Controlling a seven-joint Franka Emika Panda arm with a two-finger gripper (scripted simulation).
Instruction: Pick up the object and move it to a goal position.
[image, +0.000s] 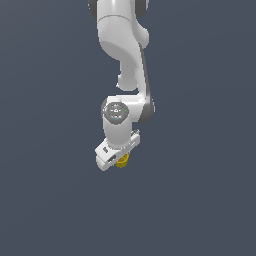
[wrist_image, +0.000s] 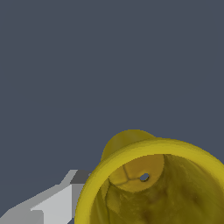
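The object is a small yellow cup with a hollow top. In the exterior view it sits right under my white gripper, which points down and hides most of it. In the wrist view the yellow cup is very close, and I look into its open mouth and see a small hole in its bottom. One grey finger lies against the cup's rim. The other finger is hidden behind the cup. The gripper looks shut on the cup. No goal marker shows.
A plain dark blue-grey surface fills both views. The arm's white links rise above the gripper toward the top of the exterior view.
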